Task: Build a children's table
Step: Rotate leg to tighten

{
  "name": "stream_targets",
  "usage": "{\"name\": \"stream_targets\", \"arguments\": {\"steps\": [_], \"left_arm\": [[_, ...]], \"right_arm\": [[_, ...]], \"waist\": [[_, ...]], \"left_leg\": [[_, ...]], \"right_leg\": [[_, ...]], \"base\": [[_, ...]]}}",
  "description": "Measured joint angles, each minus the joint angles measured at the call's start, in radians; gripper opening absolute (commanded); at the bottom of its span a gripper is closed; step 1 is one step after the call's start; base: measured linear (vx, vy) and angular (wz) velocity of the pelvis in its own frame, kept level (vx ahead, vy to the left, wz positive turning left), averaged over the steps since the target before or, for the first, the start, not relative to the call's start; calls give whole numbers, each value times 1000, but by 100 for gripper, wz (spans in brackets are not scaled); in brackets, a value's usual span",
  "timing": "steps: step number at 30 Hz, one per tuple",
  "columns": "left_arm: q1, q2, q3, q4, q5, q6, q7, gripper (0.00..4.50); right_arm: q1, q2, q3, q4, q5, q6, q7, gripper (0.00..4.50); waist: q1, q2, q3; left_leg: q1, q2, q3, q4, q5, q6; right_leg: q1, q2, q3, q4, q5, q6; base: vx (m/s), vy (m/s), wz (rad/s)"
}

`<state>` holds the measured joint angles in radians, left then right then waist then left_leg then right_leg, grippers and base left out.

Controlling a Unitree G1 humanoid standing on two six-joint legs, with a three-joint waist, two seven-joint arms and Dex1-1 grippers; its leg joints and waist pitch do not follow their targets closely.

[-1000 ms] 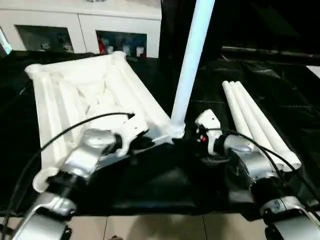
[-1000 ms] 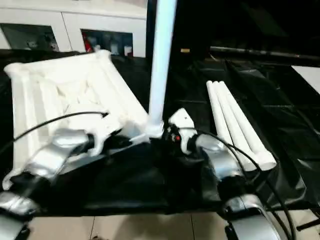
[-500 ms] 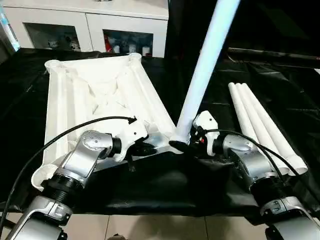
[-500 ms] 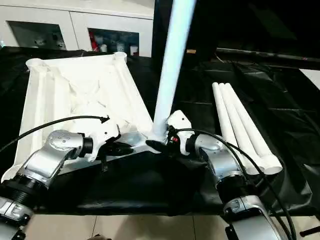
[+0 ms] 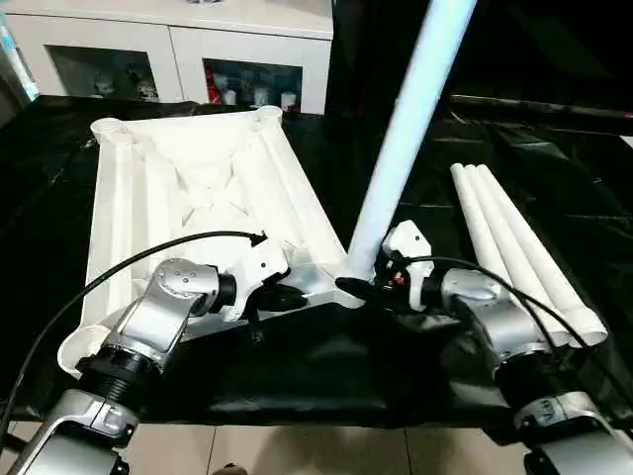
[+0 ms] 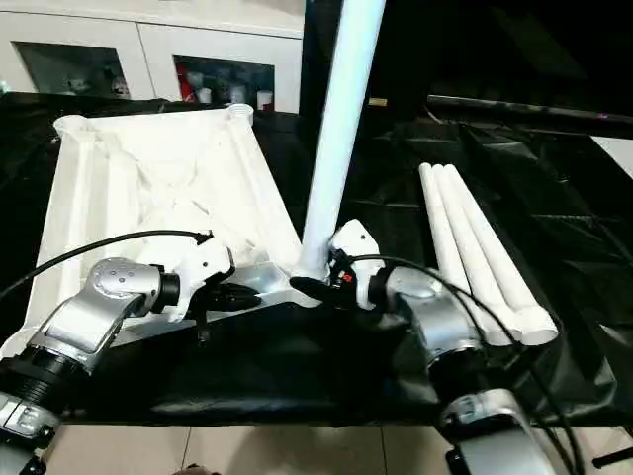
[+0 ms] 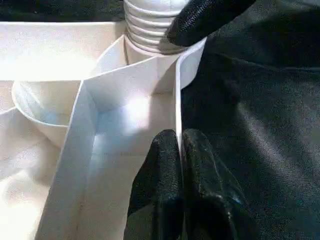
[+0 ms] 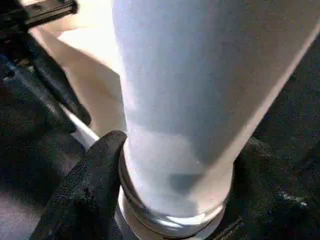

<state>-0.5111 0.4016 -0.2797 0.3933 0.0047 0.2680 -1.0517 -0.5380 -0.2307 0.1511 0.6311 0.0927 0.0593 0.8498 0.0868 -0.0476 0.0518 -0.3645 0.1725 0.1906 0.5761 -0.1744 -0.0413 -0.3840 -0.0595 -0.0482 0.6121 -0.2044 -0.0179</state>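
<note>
The children's table top [image 5: 188, 188] lies underside up on the black-draped work table. One white leg [image 5: 406, 129] stands in its near right corner socket, leaning right. My right gripper [image 5: 361, 287] reaches around the leg's base from the right. In the right wrist view its fingers [image 8: 90, 190] press on both sides of the leg [image 8: 190, 90] at the thread. My left gripper [image 5: 287, 295] is beside that corner, and in the left wrist view [image 7: 181, 145] it is shut on the top's thin rim. The threaded end [image 7: 150, 30] sits in the socket with a right finger against it.
Three spare white legs [image 5: 514, 247] lie side by side to the right on the black cloth [image 5: 326, 366]. A white cabinet [image 5: 178, 49] stands behind the table. The work table's front edge and tiled floor [image 5: 297, 450] are just below my forearms.
The camera has shifted. My right gripper's fingers have drawn in around the leg's base, and the leg leans a little further right. The left gripper holds the rim as before.
</note>
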Motion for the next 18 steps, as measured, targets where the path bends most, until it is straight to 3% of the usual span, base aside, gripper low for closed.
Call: {"name": "stream_targets", "arguments": {"steps": [4,9,15,16,18], "left_arm": [[-47,-83,8,71,32,48,131,0],[-105,-197,24,153,56,110,306,0],[-109,-227,27,150,69,140,352,0],[-109,-227,27,149,69,139,352,0],[-110,-225,26,149,69,138,352,0]], "right_arm": [[-10,99,-69,58,-6,14,-239,274],[-73,216,-133,152,-24,25,-561,274],[-102,246,-146,210,-30,-8,-649,274],[-102,246,-148,213,-30,-16,-647,329],[-102,251,-157,217,-27,-30,-641,346]], "waist": [[-3,0,0],[-4,-1,-1],[-4,-6,-5],[-3,-6,-5],[-4,-6,-5]], "left_leg": [[9,0,2,1,0,-1],[10,0,3,1,0,-1],[10,0,3,1,0,-1],[10,0,3,1,0,-1],[10,0,3,0,0,-1]], "right_leg": [[5,0,3,1,-3,5],[4,-1,3,-1,-3,6],[5,-1,3,-2,-3,6],[5,-1,4,-2,-3,6],[4,-1,3,-1,-3,6]], "base": [[0,0,0],[0,0,0],[0,0,0],[0,0,0],[0,0,0]]}}
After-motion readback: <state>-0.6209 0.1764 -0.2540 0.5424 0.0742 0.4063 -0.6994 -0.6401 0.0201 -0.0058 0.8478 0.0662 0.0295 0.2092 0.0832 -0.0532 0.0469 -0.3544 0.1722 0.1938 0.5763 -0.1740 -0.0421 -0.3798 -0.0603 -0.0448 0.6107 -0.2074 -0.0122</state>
